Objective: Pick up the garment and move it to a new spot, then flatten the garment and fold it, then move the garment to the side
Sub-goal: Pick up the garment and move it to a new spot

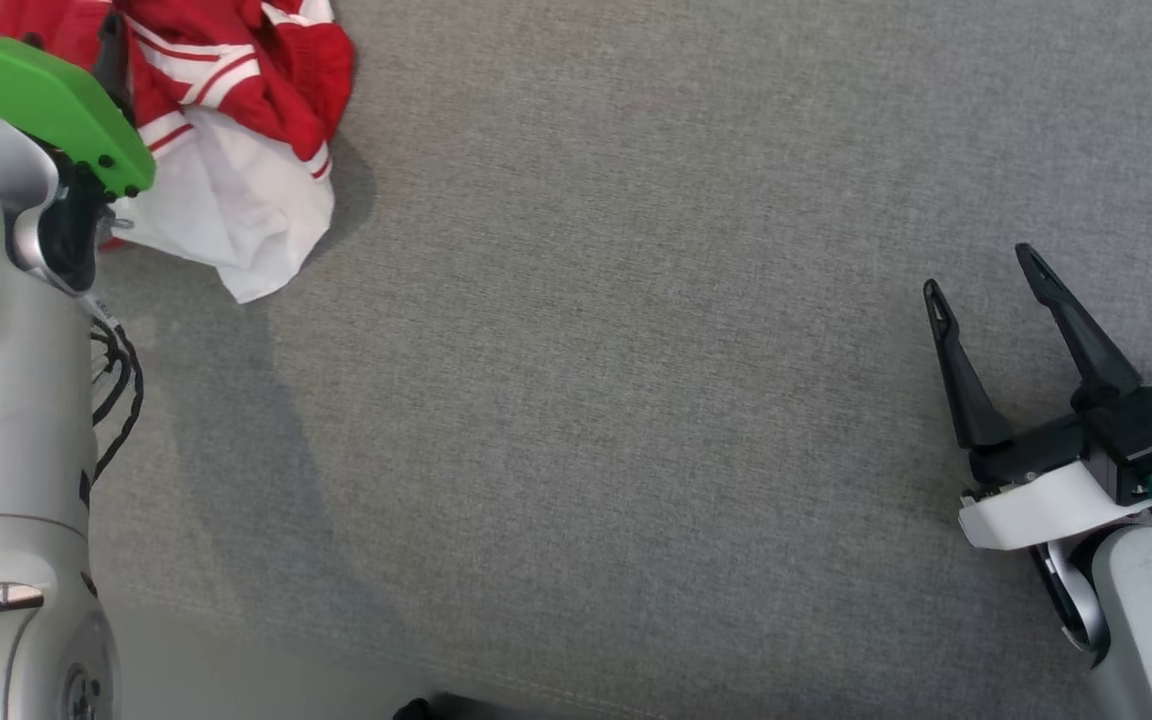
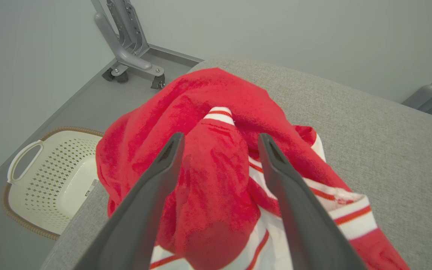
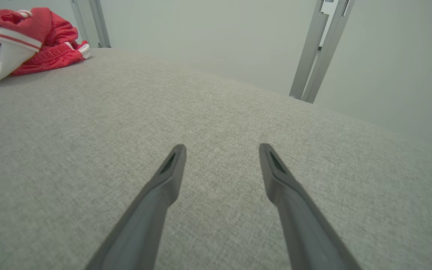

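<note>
A crumpled red garment (image 1: pixel 236 100) with white stripes and a white panel lies at the far left corner of the grey padded table (image 1: pixel 636 400). My left gripper (image 2: pixel 219 137) hangs open just above it, its two dark fingers straddling a red fold of the garment (image 2: pixel 208 168) without pinching it. In the head view that arm's white body and green wrist piece cover part of the cloth. My right gripper (image 1: pixel 979 270) stands open over bare table at the right, far from the garment (image 3: pixel 32 33). In its own wrist view the right gripper (image 3: pixel 221 146) holds nothing.
A cream laundry basket (image 2: pixel 51 176) sits on the floor beyond the table's left corner. A grey metal stand on casters (image 2: pixel 129 48) is near the wall, and metal posts (image 3: pixel 317 48) rise behind the table's far edge. The table's front edge runs along the head view's bottom.
</note>
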